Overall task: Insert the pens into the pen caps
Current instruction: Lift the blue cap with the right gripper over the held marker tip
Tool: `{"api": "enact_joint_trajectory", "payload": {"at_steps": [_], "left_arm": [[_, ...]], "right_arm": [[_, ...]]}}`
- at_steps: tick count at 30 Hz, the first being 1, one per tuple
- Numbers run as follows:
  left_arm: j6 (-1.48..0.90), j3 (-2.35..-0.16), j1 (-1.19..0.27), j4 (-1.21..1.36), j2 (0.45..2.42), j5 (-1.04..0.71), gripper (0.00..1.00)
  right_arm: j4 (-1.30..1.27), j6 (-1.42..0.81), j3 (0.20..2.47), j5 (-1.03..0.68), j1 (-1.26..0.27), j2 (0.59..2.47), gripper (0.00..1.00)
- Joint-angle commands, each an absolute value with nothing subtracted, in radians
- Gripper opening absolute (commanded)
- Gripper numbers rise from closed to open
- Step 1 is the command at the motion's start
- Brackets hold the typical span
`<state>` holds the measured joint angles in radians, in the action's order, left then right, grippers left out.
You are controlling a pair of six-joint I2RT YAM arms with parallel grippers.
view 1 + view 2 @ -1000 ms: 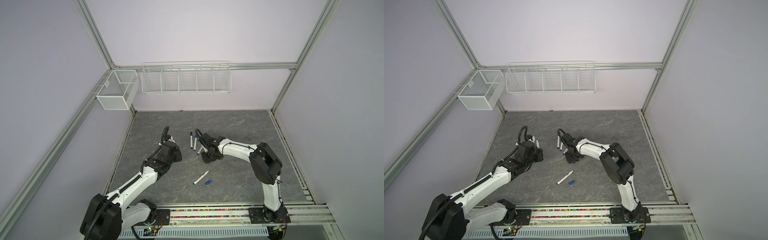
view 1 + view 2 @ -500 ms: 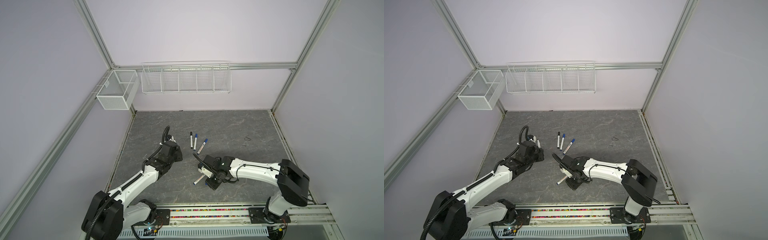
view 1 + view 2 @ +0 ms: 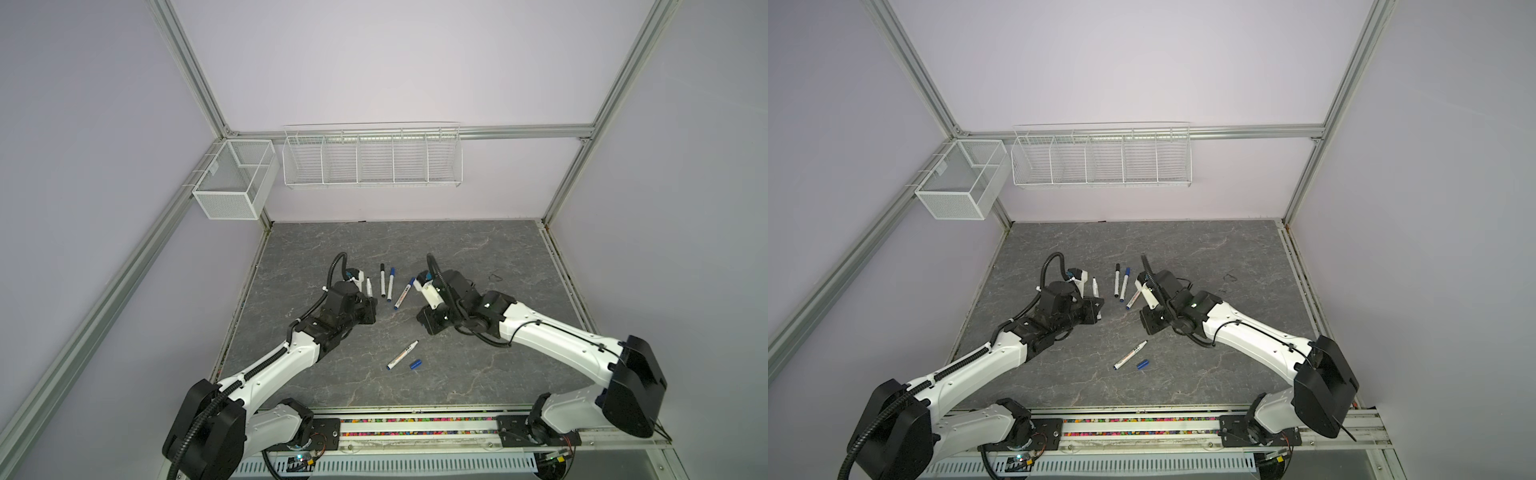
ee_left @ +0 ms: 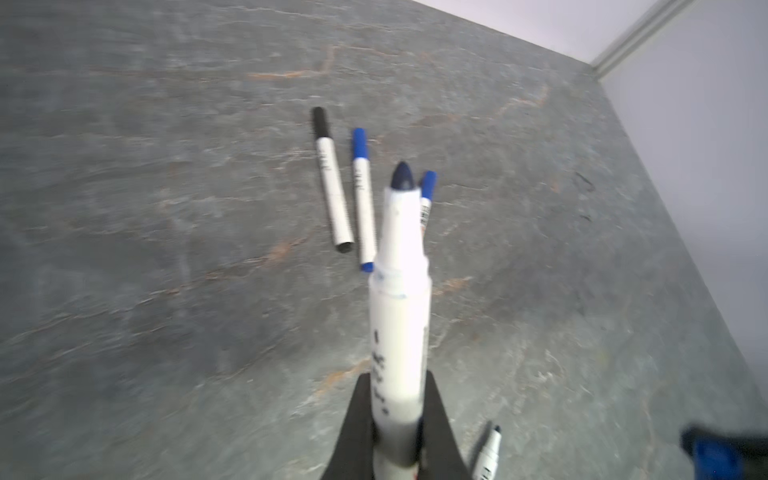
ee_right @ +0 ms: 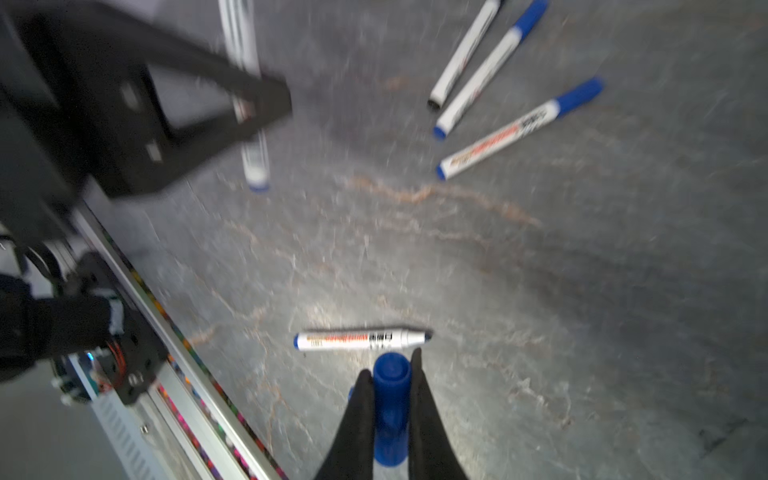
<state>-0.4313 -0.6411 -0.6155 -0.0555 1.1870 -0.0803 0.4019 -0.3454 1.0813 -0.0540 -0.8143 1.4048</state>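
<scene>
**Station Status: Pen and Cap Gripped, Not Joined**

1. Left claw (image 4: 397, 380): closed on an uncapped pen (image 4: 400, 316). The grip sits low on the white barrel. The dark blue tip points away from the wrist camera, toward the upper centre of that frame.

2. Right claw (image 5: 390, 363): closed on a blue cap (image 5: 390, 415). The cap's rounded end projects just past the fingertips.

3. In both top views the two claws stand apart, left and right of the frame centre. The held pen and the held cap do not touch.

4. Surface (image 3: 478, 257), between the claws: three capped pens lie flat.
   - Black-capped pen (image 3: 382, 280) and blue-capped pen (image 3: 390, 284) lie side by side, nearly parallel.
   - Tilted pen (image 3: 404, 294), blue-capped, lies just right of them.

5. Surface, lower centre of the frame: a loose pen (image 3: 402, 355), uncapped, lies at a slant. A loose cap (image 3: 415, 364), blue, lies just beside its lower end. They do not touch.
</scene>
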Motion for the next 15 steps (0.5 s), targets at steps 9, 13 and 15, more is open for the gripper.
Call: {"api": "enact_joint_trajectory", "payload": {"at_steps": [9, 13, 15], "left_arm": [[-0.263, -0.684, -0.734, 0.033, 1.282, -0.325, 0.0], [-0.248, -0.684, -0.745, 0.041, 1.279, -0.345, 0.0], [-0.247, -0.68, -0.747, 0.047, 1.275, -0.348, 0.0]], "right_arm": [[-0.023, -0.568, 1.081, -0.172, -0.692, 1.413, 0.08], [-0.012, -0.569, 1.113, -0.229, -0.697, 1.462, 0.09], [-0.009, -0.569, 1.119, -0.238, -0.706, 1.483, 0.09]]}}
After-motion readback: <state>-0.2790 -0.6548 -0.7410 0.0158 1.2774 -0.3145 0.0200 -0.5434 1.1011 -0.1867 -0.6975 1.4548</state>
